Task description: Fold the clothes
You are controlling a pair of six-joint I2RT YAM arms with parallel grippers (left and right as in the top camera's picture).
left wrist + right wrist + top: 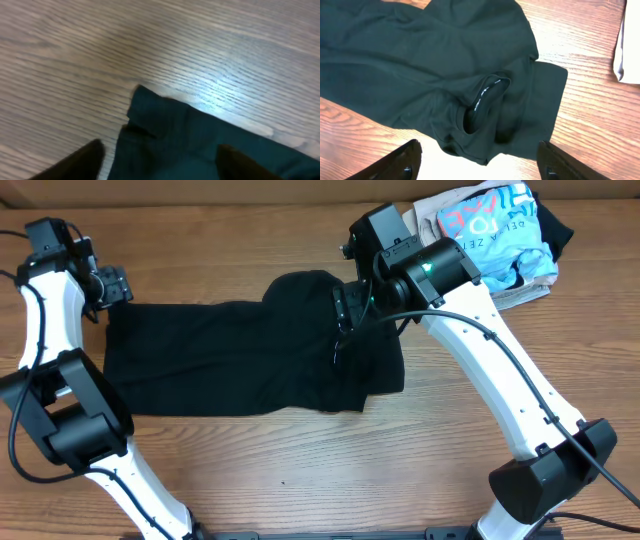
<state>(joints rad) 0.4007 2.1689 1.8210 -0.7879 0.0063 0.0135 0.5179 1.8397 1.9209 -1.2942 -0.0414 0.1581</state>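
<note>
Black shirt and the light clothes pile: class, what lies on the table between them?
Only bare wooden table separates the black shirt from the clothes pile; the right wrist view shows it plainly.

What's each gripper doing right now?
Left gripper: open, empty, above a corner of the black shirt.
Right gripper: open, empty, above the same shirt.
</note>
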